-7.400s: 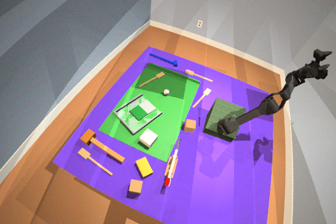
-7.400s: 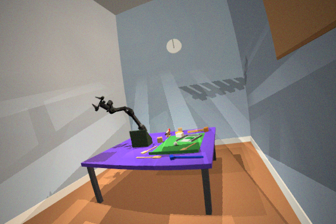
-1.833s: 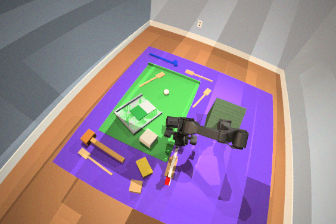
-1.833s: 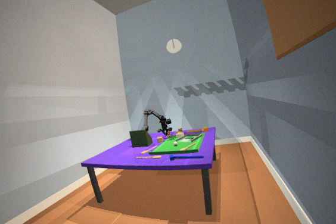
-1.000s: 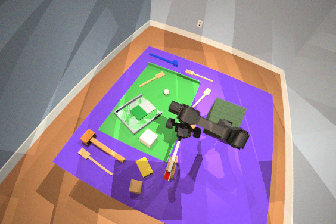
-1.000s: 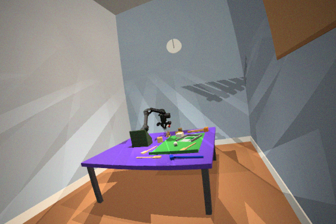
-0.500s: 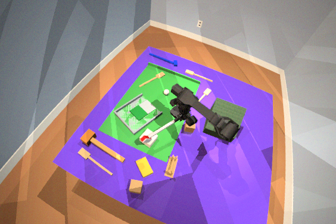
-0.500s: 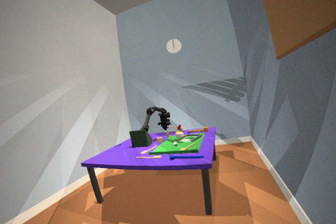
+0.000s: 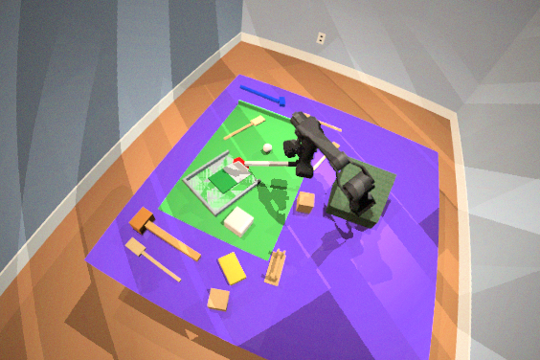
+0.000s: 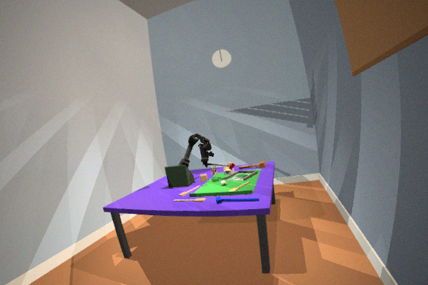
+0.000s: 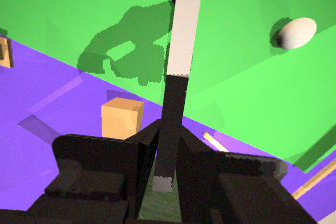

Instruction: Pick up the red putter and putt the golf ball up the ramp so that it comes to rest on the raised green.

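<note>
Tool (image 11: 166,150) clamped on red putter (image 9: 265,163) grip; wrist view cuts off head — golf ball (image 9: 267,147) near

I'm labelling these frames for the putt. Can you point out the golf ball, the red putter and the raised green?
golf ball (image 9: 267,147): top view, centre of the white ball.
red putter (image 9: 266,163): top view, middle of its white shaft.
raised green (image 9: 222,181): top view, dark green square inside the grey frame.

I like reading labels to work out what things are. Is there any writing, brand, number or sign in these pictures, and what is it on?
None can be read.
Wall clock: a plain face with one hand, no numerals visible.
Wall socket: no marking.
Red putter, golf ball, blocks, mallets and the gripper shut on the putter shaft: no lettering visible.
</note>
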